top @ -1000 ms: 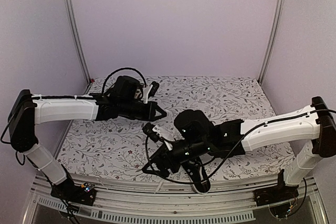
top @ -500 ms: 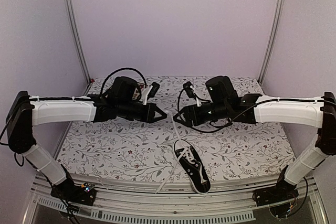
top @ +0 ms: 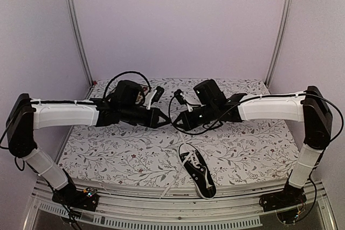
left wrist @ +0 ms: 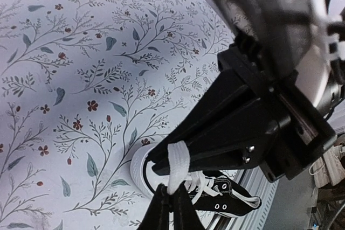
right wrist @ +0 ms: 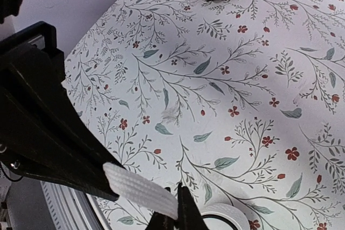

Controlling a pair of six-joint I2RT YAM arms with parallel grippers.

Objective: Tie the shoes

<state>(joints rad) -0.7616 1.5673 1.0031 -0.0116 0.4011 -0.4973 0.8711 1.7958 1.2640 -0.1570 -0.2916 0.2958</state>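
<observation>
Between the two sets of jaws, tip to tip above the table: a short stretch of white lace [left wrist: 178, 165]. Left gripper [top: 165, 118] pressed shut on it, fingers pinching its lower part in the left wrist view. Right gripper [top: 176, 124] looks clamped on the same stretch, with the band running into its fingertips in the right wrist view.

Below the jaws and toward the near edge: sneaker [top: 198, 172], flat on the floral cloth [top: 108, 149], well apart from both tips. The held lace rises from it to the pinch. Second lace [top: 168, 182] trails loose away from the shoe, down-left of the jaws.

Step, as judged: lace hand-over or regrip, no knot yet. Next move calls for one gripper to let go cleanly, then fetch the loose lace for crossing.
</observation>
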